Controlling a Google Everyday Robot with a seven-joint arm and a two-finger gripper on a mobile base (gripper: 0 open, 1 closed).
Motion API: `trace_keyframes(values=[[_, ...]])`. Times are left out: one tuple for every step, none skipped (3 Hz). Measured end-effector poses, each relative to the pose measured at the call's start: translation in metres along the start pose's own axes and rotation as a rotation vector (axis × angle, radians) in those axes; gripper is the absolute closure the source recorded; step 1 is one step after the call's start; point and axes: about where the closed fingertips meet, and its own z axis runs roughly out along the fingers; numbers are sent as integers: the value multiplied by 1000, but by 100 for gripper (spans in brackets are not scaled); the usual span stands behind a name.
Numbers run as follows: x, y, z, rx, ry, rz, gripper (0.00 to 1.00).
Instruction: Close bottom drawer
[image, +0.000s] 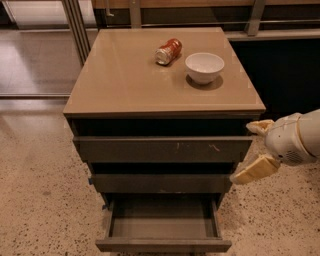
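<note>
The bottom drawer (162, 245) of the cabinet is pulled far out; its narrow plain front panel sits at the frame's lower edge and its shallow box (161, 220) is empty. My gripper (254, 150) is at the right of the cabinet, beside the right ends of the top and middle drawer fronts, above and right of the bottom drawer. Its two cream fingers (256, 170) are spread apart, open and empty.
The top drawer front (162, 149) with white scratches and the middle drawer front (161, 182) stick out slightly. On the tan cabinet top (120, 75) lie a tipped red can (168, 51) and a white bowl (204, 67). Speckled floor surrounds the cabinet; metal railings stand behind.
</note>
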Motion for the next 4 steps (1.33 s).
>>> trace_keyframes(values=[[0, 0, 0, 0, 0, 0, 41], [0, 0, 0, 0, 0, 0, 64], [0, 0, 0, 0, 0, 0, 87], [0, 0, 0, 0, 0, 0, 100]])
